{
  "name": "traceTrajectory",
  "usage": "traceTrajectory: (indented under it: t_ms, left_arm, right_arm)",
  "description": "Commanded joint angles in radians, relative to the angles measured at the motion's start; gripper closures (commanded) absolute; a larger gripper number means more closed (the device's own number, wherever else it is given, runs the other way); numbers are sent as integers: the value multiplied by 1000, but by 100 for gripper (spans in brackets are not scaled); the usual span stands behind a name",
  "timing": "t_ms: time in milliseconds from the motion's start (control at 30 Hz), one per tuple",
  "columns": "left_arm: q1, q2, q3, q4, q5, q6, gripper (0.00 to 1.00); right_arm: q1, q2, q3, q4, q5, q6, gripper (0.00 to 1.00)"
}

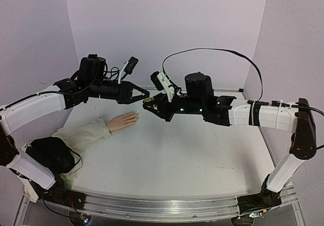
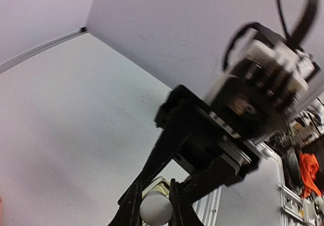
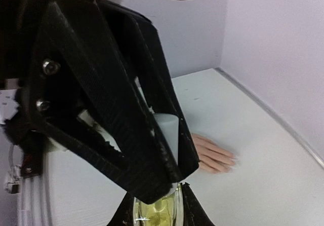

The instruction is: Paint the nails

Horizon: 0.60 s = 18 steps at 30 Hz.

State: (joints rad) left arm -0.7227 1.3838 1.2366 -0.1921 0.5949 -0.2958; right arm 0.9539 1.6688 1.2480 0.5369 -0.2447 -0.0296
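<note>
The pale mannequin hand (image 1: 124, 120) lies flat on the white table, its beige sleeve (image 1: 83, 135) trailing to the left. Its nails (image 3: 232, 160) are too small to make out. A small yellowish-green bottle (image 3: 157, 213) is held in the air above the table, right of the hand. My right gripper (image 3: 157, 215) is shut on its glass body. My left gripper (image 2: 155, 208) is shut on the bottle's white cap (image 2: 156, 209). In the top view the two grippers meet tip to tip, left (image 1: 145, 95) and right (image 1: 150, 106), above and right of the fingers.
Lilac walls (image 1: 167, 28) close the table at the back and on both sides. A metal rail (image 1: 167, 205) runs along the near edge between the arm bases. A dark bundle (image 1: 50, 155) sits at the sleeve's end, near the left arm.
</note>
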Motion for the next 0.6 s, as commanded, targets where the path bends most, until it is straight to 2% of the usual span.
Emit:
traceTrajectory:
  t_ms: [0, 67, 167, 233, 367, 433, 500, 567]
  left_arm:
    - [-40, 5, 47, 43, 671, 179, 94]
    - [-40, -9, 34, 43, 788, 212, 96]
    - [-38, -22, 40, 43, 826, 230, 100]
    - [-39, -20, 49, 42, 822, 234, 100]
    - [-33, -34, 59, 43, 745, 231, 98]
    - [-16, -61, 48, 41, 648, 224, 87]
    - [7, -96, 31, 38, 530, 210, 64]
    - [30, -131, 13, 34, 432, 191, 43]
  right_arm:
    - [-62, -58, 51, 184, -606, 163, 100]
    - [-73, -52, 80, 223, -791, 229, 100]
    - [-71, -35, 119, 320, -940, 357, 100]
    - [-71, -38, 110, 401, -955, 423, 100]
    - [-73, -59, 75, 398, -892, 383, 100]
    - [-75, -76, 57, 328, -831, 304, 100]
    - [-76, -109, 33, 181, -700, 177, 100]
    - [-76, -129, 6, 107, -561, 87, 100]
